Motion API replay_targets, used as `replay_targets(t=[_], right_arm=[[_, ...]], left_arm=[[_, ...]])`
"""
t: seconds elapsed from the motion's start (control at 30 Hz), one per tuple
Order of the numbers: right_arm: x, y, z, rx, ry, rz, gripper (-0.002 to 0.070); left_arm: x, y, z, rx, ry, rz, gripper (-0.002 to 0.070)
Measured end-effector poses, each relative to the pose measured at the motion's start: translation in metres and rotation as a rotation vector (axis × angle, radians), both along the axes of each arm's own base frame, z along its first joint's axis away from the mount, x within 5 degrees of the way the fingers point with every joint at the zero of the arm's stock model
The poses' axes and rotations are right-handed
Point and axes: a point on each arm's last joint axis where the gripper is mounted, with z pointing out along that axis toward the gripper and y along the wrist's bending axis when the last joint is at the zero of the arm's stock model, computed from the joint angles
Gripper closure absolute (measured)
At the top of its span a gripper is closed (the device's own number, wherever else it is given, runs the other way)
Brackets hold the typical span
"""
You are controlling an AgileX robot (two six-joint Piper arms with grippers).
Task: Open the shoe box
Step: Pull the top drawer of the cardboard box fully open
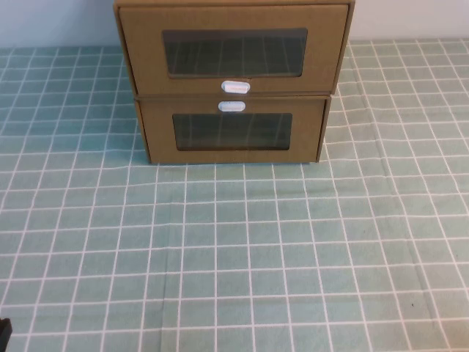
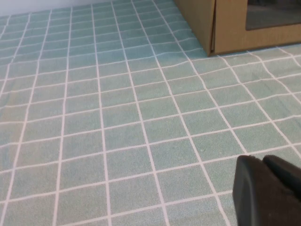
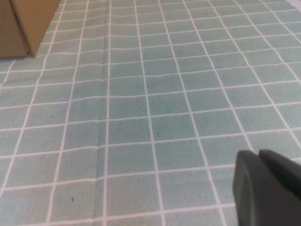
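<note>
Two brown cardboard shoe boxes are stacked at the far middle of the table, the upper box on the lower box. Each has a dark window and a white pull tab, the upper tab just above the lower tab. Both fronts are flush and closed. My left gripper is shut and empty, low over the cloth, well short of the box corner. My right gripper is also shut on nothing, far from the box corner. Only the tip of my left gripper shows in the high view.
A green cloth with a white grid covers the table in front of and beside the boxes. A small black part shows at the near left edge of the high view.
</note>
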Motion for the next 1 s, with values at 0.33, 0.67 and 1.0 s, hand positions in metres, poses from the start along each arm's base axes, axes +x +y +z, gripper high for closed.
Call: replay_targets(t=[0.33, 0.67, 1.0], right_arm=[[0.0000, -0.0001, 0.0000, -0.002, 0.000, 0.000, 0.0689], [0.0000, -0.0001, 0.0000, -0.002, 0.000, 0.000, 0.0690], [0.0021, -0.0004, 0.0072, -0.004, -0.082, -0.004, 0.0690]], left_arm=[[0.0002, 0.0000, 0.0008, -0.004, -0.008, 0.001, 0.0680], [0.0010, 0.0008, 0.0033, 0.029, -0.043, 0.001, 0.0680], [0.0022, 0.0006, 0.0085, 0.042, -0.105, -0.003, 0.0680]])
